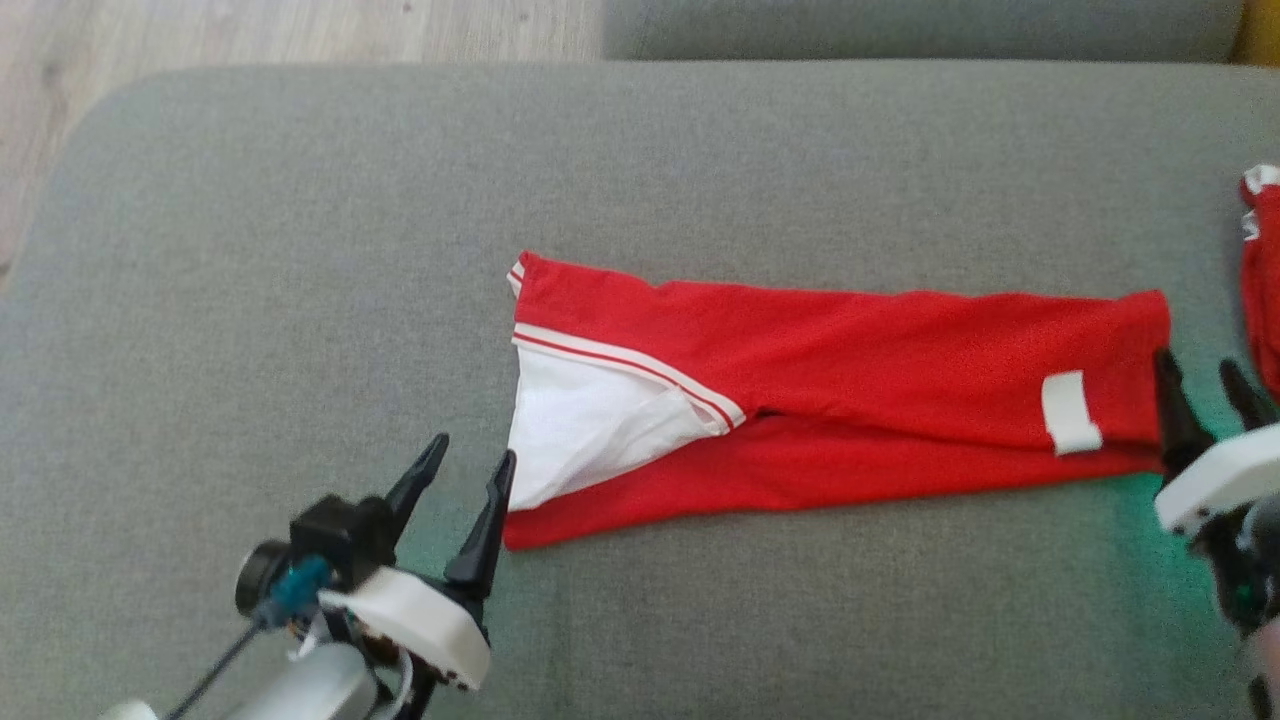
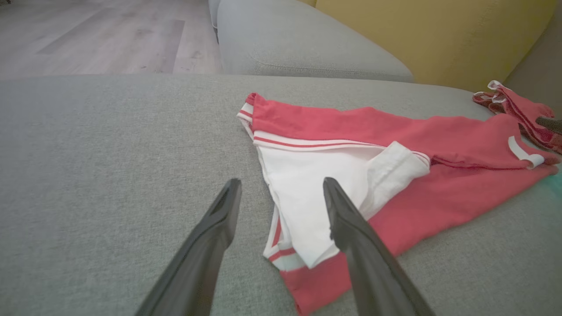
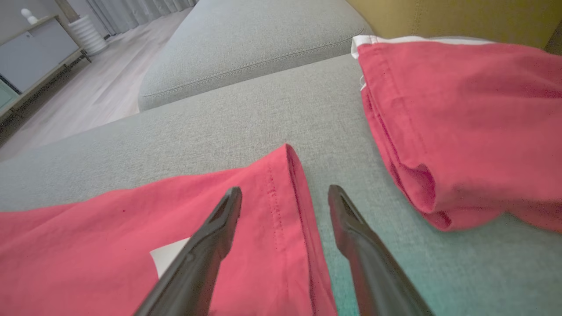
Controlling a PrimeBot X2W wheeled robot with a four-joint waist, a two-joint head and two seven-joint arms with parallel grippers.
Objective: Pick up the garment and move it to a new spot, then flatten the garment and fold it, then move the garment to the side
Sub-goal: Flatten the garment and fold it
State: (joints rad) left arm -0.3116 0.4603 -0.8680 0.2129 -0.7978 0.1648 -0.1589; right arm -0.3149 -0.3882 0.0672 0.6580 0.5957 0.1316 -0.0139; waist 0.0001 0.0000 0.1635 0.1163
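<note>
One red shirt [image 1: 850, 400] lies lengthwise between my left gripper [image 1: 474, 450], by its white-trimmed end, and right gripper [image 1: 1194, 362], at its hem. Both are spread, empty.

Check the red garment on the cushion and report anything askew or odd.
The long red folded garment on the grey fabric cushion is uneven at its left end: the striped white band runs diagonally, leaving a white fabric triangle exposed. Its right end lies square. Nothing looks torn.

Grey cushion [image 1: 300, 250]; red garment [image 1: 850, 350]; second garment [image 1: 1262, 280]
</note>
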